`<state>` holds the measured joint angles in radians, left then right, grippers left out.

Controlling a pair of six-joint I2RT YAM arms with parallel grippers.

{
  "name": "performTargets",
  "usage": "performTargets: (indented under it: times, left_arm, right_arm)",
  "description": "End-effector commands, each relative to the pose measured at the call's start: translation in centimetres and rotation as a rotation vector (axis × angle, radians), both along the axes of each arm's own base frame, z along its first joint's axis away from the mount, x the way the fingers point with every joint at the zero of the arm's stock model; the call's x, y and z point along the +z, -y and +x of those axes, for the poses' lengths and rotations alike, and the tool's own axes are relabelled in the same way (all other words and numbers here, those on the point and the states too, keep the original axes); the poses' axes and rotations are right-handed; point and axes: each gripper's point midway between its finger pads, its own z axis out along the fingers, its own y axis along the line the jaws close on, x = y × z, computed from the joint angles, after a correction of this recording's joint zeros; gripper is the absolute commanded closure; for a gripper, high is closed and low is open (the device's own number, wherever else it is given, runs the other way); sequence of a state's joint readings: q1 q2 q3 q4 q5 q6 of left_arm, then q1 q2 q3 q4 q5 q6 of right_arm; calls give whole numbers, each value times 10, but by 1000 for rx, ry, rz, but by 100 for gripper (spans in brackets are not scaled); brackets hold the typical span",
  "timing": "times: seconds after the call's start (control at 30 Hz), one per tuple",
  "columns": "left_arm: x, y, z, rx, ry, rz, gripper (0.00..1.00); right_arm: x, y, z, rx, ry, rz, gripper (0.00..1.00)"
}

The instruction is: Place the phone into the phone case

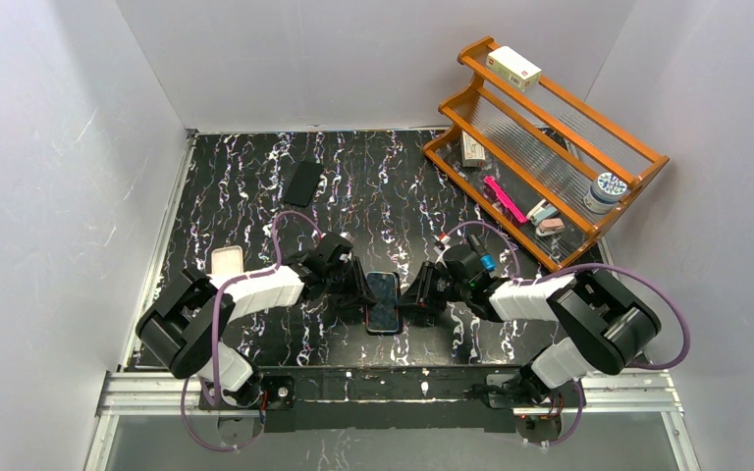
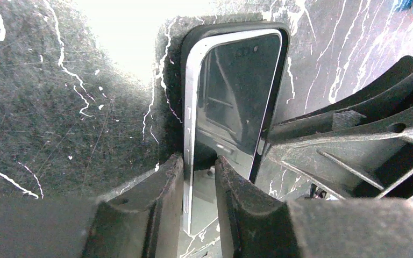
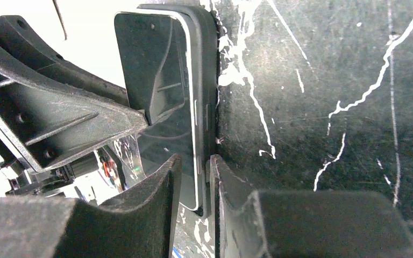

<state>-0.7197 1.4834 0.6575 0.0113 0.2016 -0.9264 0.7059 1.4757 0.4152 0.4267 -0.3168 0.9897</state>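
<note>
Midway along the near side of the tabletop point(image 1: 393, 186), the phone point(image 1: 383, 301) is laid screen-up in the phone case point(image 2: 178, 70), with one long side apparently not yet seated. That side is pinched by the narrow jaws of the left gripper point(image 2: 200, 166); the opposite edge, case wall included, is pinched by the right gripper point(image 3: 193, 169). The slick metal rim could be lost from the jaws, or the case skated sideways by uneven pressure. The surface is marbled black, enclosed by white walls, with a wooden rack point(image 1: 550, 147) at the far right.
</note>
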Motion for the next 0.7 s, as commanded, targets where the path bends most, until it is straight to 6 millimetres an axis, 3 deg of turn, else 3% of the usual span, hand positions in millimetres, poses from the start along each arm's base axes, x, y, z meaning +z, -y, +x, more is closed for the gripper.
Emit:
performTargets:
  times: [0.0,0.23,0.5,0.67]
  left_arm:
    - [-2,-4,1,-9,1,40,80]
    - [3,12,-8,-17,-39,-73,88]
    - [-12,14,-18,-11,-74,-88,91]
    - [-1,28,-19,-22,-89,-142,91]
  right_arm:
    - [14,-11,8,30,58,61,67]
    - [15,-19,7,43,41,114,69]
    - [13,-25,3,64,20,166,69]
    - [18,-30,1,80,16,213,68]
